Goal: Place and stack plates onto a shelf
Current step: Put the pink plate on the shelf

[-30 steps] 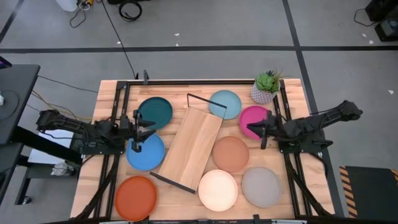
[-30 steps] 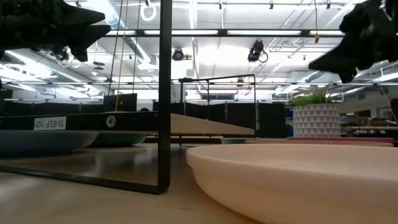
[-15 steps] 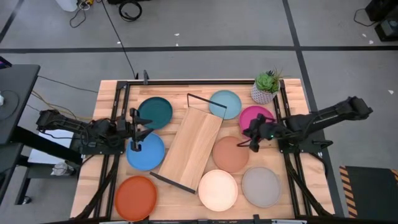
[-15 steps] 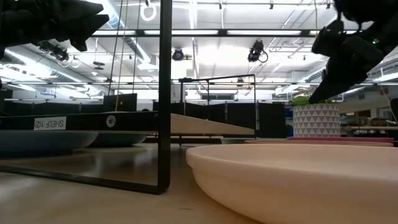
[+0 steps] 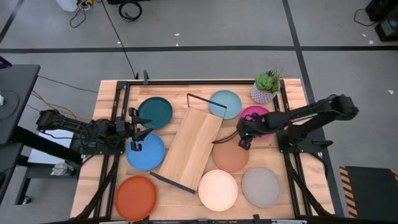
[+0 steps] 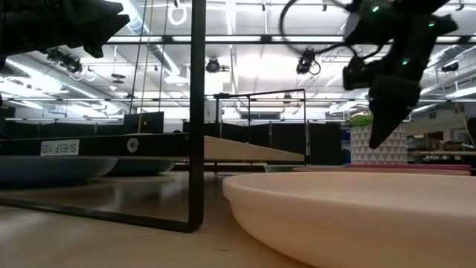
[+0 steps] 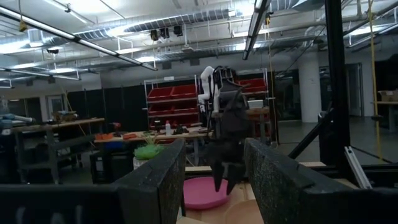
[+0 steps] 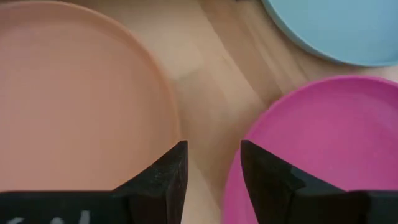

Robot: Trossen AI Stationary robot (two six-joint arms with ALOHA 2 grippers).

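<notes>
We've got the right pincer (image 5: pixel 243 138) out over the middle of the surface (image 5: pixel 292 87), pointing down, fingers (image 8: pixel 163 177) parted a little w/ nothing between them; in the right wrist view they straddle the bare strip of wood between the terracotta plate (image 5: pixel 231 154) and the magenta plate (image 5: pixel 256 116), neither one touched as far as we can tell. Left pincer (image 5: pixel 137 132) hangs at the left side, between the dark teal plate (image 5: pixel 155 112) and the blue plate (image 5: pixel 146 151), jaws apart, holding nothing; its wrist view looks straight across at the other arm above the magenta plate. The shelf (image 5: pixel 191 147) lies diagonally mid-surface, black wire frames at both short ends, board bare, no plate on it. Round it, all flat on the surface: light blue plate (image 5: pixel 224 104) at the far side just beside the shelf's far end, magenta right of that, terracotta near-right of the shelf, cream plate (image 5: pixel 217 190) and grey plate (image 5: pixel 261 186) side by side along the near edge, orange-red plate (image 5: pixel 135 197) at the near-left corner. Small potted plant (image 5: pixel 266 86) stands at the far-right corner, just beyond the magenta plate. Low view: cream plate's rim fills the foreground, shelf frame upright behind it.
</notes>
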